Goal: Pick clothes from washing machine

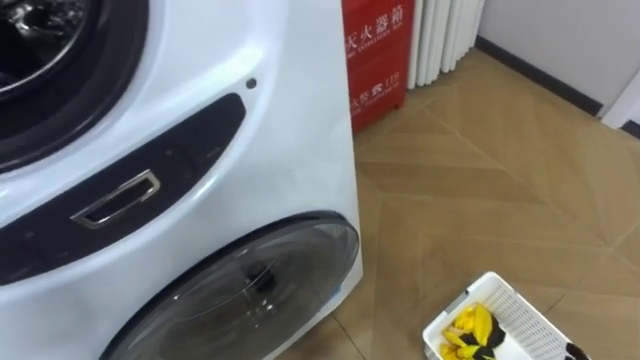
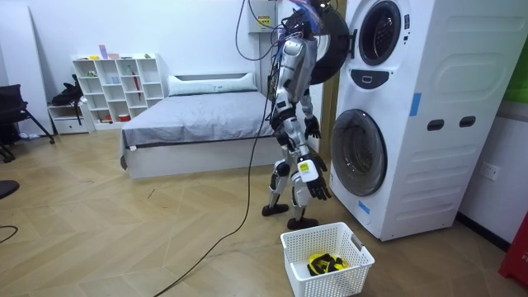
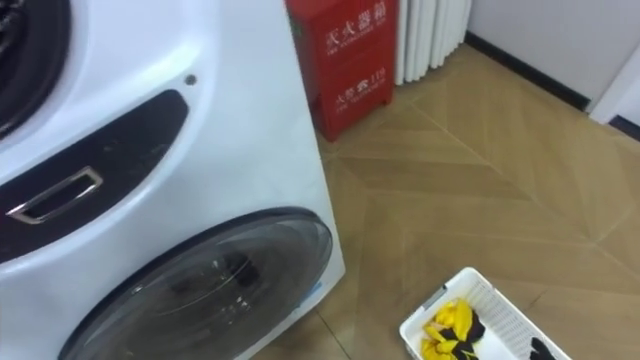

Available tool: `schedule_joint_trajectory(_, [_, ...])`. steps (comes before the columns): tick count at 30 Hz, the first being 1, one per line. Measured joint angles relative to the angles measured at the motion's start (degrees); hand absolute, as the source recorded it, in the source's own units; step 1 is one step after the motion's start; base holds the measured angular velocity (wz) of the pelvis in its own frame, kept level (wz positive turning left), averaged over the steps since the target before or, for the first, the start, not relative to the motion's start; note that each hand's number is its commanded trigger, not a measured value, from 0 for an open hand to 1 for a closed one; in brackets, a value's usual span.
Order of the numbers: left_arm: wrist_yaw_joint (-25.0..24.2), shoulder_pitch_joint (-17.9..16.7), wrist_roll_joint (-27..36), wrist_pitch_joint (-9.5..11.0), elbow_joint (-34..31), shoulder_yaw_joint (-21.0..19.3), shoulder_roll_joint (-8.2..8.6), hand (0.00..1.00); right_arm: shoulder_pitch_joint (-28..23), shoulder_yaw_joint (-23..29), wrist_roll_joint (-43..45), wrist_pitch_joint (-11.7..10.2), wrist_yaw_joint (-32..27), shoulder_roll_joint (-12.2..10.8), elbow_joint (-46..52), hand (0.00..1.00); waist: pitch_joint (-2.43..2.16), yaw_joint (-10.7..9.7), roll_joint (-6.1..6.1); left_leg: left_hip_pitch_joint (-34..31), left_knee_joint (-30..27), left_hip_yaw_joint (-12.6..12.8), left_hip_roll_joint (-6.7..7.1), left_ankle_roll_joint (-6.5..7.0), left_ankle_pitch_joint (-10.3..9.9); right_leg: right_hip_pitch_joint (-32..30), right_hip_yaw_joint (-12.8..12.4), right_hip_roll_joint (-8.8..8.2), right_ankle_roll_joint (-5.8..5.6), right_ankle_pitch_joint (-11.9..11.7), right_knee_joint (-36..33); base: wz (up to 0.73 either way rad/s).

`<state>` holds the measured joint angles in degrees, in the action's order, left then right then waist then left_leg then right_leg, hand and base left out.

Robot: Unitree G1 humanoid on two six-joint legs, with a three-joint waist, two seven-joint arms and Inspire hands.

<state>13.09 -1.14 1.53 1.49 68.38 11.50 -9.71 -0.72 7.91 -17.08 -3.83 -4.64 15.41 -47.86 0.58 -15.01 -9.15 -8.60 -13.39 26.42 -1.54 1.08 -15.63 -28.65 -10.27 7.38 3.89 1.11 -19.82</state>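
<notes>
A: Where are the clothes rn?

B: One yellow-and-black piece (image 1: 472, 332) lies in the white basket (image 2: 313, 282) on the floor. It's just beside the robot's feet, on its right. The upper drum (image 1: 30, 50) is dark inside, so can't tell if more is in there.

A: Hands?

B: Right hand (image 2: 318, 188) hangs low by the leg, fingers loose, holding nothing afaict. It's tiny in the room view, so take that w/ care. Left hand (image 2: 311, 126) is at waist height, near the washing machine (image 2: 429, 124). Can't tell its state.

A: What could go wrong from here?

B: A few things, imo.
- The upper door (image 2: 332, 45) stands open right by the robot's head. A reach up into the drum could knock an arm or the head vs. the door or the rim.
- The drum is high & the basket is low and off to one side. A piece let go too early would prob. land on the floor, not in the basket.
- The basket is so near the feet that a step toward it could kick or tip it.

A: Lower door?

B: The lower door (image 1: 250, 285) is shut, so no snag there.
</notes>
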Motion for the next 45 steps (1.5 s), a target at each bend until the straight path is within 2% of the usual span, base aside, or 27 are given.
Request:
schedule_joint_trajectory(4, [-0.74,-3.65,0.01,0.10,-2.37,-0.01,-0.04,0.00,-3.43,-0.51,1.55,-0.10,1.60,-0.83,-1.49,0.00,-0.26,0.98,1.02,3.53,1.04,-2.64,-0.40,-0.28,0.16,4.38,2.67,-0.58,0.30,0.89,1.15,0.33])
schedule_joint_trajectory(5, [-1.16,-4.57,0.04,0.10,-2.74,-0.01,-0.08,0.00,-4.73,-1.27,1.68,-0.07,1.79,-1.06,-2.40,0.00,-0.55,1.62,1.58,4.44,1.92,-3.62,-0.77,-0.53,0.33,5.50,3.88,-0.85,0.31,0.80,1.52,0.45])
schedule_joint_trajectory(6, [-1.22,-5.02,0.04,0.10,-2.82,-0.01,-0.09,0.00,-5.06,-1.94,1.67,-0.06,1.80,-1.14,-3.20,0.00,-0.61,1.68,1.77,4.78,2.04,-4.36,-0.82,-0.60,0.38,6.27,4.73,-1.03,0.31,0.79,1.96,0.57])
schedule_joint_trajectory(8, [-1.25,-5.88,0.02,-0.25,-3.34,0.00,-0.06,0.00,-5.17,-3.11,1.10,0.19,1.84,-2.02,-7.97,0.00,-0.52,1.91,2.48,6.56,2.52,-7.32,-0.94,-0.84,0.59,9.63,7.71,-1.48,0.62,0.87,3.85,0.61])
schedule_joint_trajectory(10, [-1.25,-6.10,-0.58,-0.39,-4.11,-0.01,0.02,0.00,-5.93,-4.68,0.04,0.35,2.44,-2.15,-10.96,0.00,-0.41,3.23,3.11,8.25,3.22,-9.39,-1.24,-1.08,0.78,12.28,9.28,-1.60,0.86,1.00,5.29,0.50])
schedule_joint_trajectory(13, [-1.18,-6.92,-1.26,-0.61,-4.27,-0.69,0.19,0.00,-5.92,-4.82,-1.36,1.27,3.03,-3.47,-14.64,0.00,-0.36,5.04,4.41,9.98,4.24,-11.30,-1.57,-1.30,1.12,14.71,11.23,-1.84,1.49,1.51,6.24,0.38])
schedule_joint_trajectory(15, [-0.98,-7.30,-2.85,-0.85,-4.31,-3.05,0.39,0.00,-6.20,-4.64,-1.35,1.43,3.74,-4.81,-16.18,0.00,-0.28,5.81,5.56,10.73,4.51,-12.28,-1.76,-1.37,1.13,15.71,12.11,-1.83,1.72,1.82,6.46,0.30])
schedule_joint_trajectory(17, [-0.16,-7.51,-4.59,-1.57,-4.41,-4.08,0.54,0.00,-6.29,-5.06,-2.18,2.00,4.65,-6.33,-17.78,0.00,-0.45,6.58,6.56,11.57,4.79,-13.24,-1.89,-1.60,1.33,17.09,13.05,-1.83,1.75,2.10,7.31,0.29])
schedule_joint_trajectory(19, [-0.02,-7.45,-4.58,-2.22,-4.41,-4.75,0.81,0.00,-6.44,-6.18,-4.10,2.59,5.35,-6.91,-18.93,0.00,-0.10,7.45,7.62,12.22,4.76,-13.24,-1.94,-1.61,1.35,17.98,13.75,-2.04,1.70,2.55,7.43,0.25])
schedule_joint_trajectory(22, [0.02,-7.40,-4.58,-2.86,-4.42,-5.14,1.49,0.00,-7.45,-6.65,-6.18,3.57,6.27,-7.00,-19.74,0.00,-0.14,7.62,8.29,12.83,4.77,-13.24,-2.04,-1.61,1.36,19.97,15.31,-2.47,1.32,2.80,8.94,0.29])
schedule_joint_trajectory(25, [0.31,-7.58,-4.80,-3.18,-4.35,-7.34,1.48,0.00,-7.42,-6.65,-6.44,4.18,6.96,-7.38,-21.04,0.00,-0.13,8.00,8.94,14.09,4.80,-13.29,-2.07,-1.61,1.36,21.74,15.94,-2.64,1.13,3.03,9.68,0.13])
schedule_joint_trajectory(31, [0.36,-7.43,-5.00,-3.89,-4.33,-8.68,1.50,0.00,-7.77,-6.65,-6.58,5.21,7.40,-7.50,-21.33,0.00,-0.16,9.08,9.47,16.09,5.14,-13.96,-2.06,-1.61,1.36,24.21,16.56,-2.77,0.86,3.58,10.25,0.07])
schedule_joint_trajectory(37, [0.42,-7.56,-6.19,-4.13,-4.31,-9.59,1.60,0.00,-8.34,-6.72,-7.02,5.15,6.56,-8.05,-21.26,0.00,-0.18,9.94,9.72,16.31,5.13,-14.76,-2.06,-1.61,1.36,24.75,16.90,-2.80,0.79,3.78,10.30,0.06])
schedule_joint_trajectory(45, [1.87,-9.03,-6.17,-4.05,-4.24,-11.36,1.65,0.00,-8.38,-6.69,-6.30,5.16,5.92,-8.45,-21.28,0.00,0.03,10.56,10.04,16.79,5.11,-14.80,-2.13,-1.61,1.35,25.48,17.86,-2.95,0.85,3.82,10.41,0.05])
